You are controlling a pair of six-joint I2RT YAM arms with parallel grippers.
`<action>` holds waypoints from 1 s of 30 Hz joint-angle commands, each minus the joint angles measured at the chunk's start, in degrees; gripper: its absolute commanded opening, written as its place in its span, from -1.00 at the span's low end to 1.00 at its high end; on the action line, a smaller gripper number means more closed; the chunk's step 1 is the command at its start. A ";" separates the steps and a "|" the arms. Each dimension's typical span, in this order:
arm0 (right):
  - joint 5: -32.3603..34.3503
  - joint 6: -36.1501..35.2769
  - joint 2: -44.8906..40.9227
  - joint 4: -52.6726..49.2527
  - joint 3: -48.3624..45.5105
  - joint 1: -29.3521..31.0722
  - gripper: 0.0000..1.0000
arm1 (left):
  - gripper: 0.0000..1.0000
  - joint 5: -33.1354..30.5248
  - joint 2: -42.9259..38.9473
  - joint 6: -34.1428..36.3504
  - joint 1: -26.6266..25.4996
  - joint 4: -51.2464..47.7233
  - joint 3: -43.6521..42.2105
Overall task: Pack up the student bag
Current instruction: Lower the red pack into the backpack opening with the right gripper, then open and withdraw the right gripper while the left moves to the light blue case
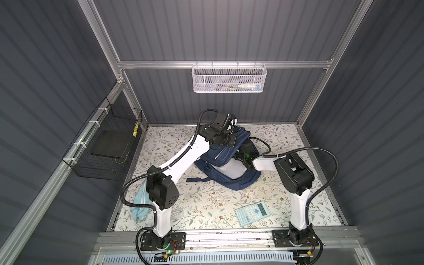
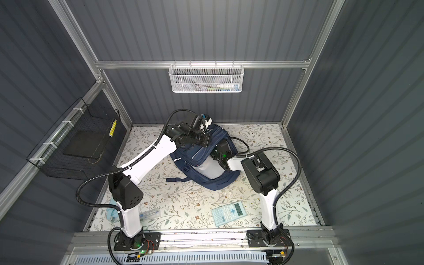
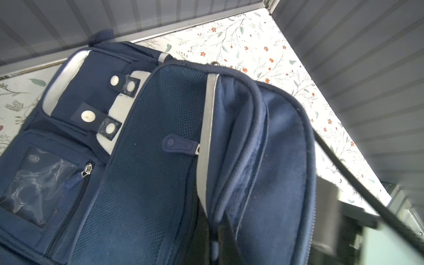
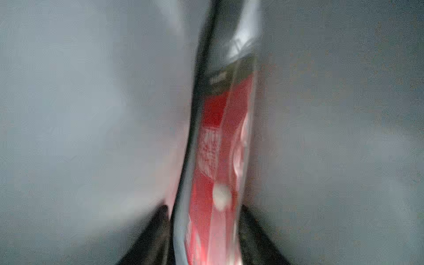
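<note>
Left wrist view: the left gripper [image 3: 220, 231] is clamped on the rim of the large navy blue fabric student bag [image 3: 149, 172], which lies at the back of the flower-printed table [image 1: 206, 206]. Best to hold that mouth high and taut. Only the right wrist view shows the right gripper [image 4: 206, 220] astride a blurred flat red-and-black packet [image 4: 215, 137]; gripping or not, I cannot tell.

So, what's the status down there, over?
Left gripper shut on bag rim, holding it open. Right gripper inside bag, red item between fingers, grip unclear. Calculator, pouch lie outside.
</note>
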 commanded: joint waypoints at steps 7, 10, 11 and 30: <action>0.90 -14.69 -26.58 -19.34 -18.54 -1.22 0.27 | -0.96 3.55 -1.95 -4.14 1.82 8.67 -7.46; 4.54 -19.22 -34.56 -28.39 -21.58 -1.16 0.32 | -0.90 4.58 -2.53 -5.53 1.82 10.82 -11.12; 5.55 -20.63 -37.46 -31.48 -22.45 -1.14 0.35 | -0.84 4.86 -2.86 -5.92 1.82 11.26 -12.32; 4.28 -36.60 -53.60 -42.40 -20.65 6.34 0.56 | 0.96 -19.22 -39.69 -17.77 16.09 -12.15 -47.82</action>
